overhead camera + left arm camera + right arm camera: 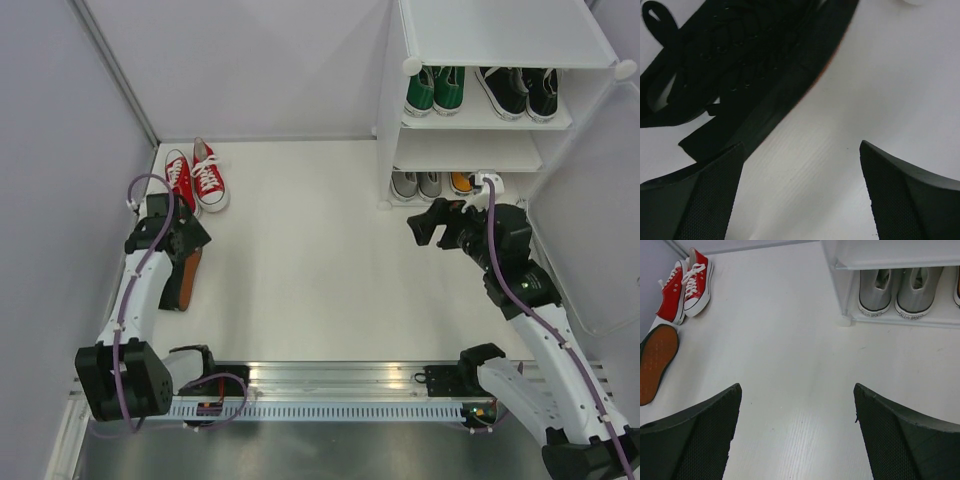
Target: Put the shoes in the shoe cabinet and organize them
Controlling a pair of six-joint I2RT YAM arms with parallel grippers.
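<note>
Fingers: left fingers [700, 200] spread wide, nothing between them, low over the white desk [840, 115]; black sneaker [740, 65], orange-soled, lies on its side just beyond, upper left of the wrist view. Also apart and empty: right fingers [695, 435], right of centre in the top view, near the shoe cabinet [500, 30] lower tier. Pair of red sneakers [196, 180] at upper left by the wall. Cabinet upper tier: green pair [433, 90], black pair [518, 92]. Lower tier: grey pair [415, 185], one orange sneaker [460, 183] beside it.
</note>
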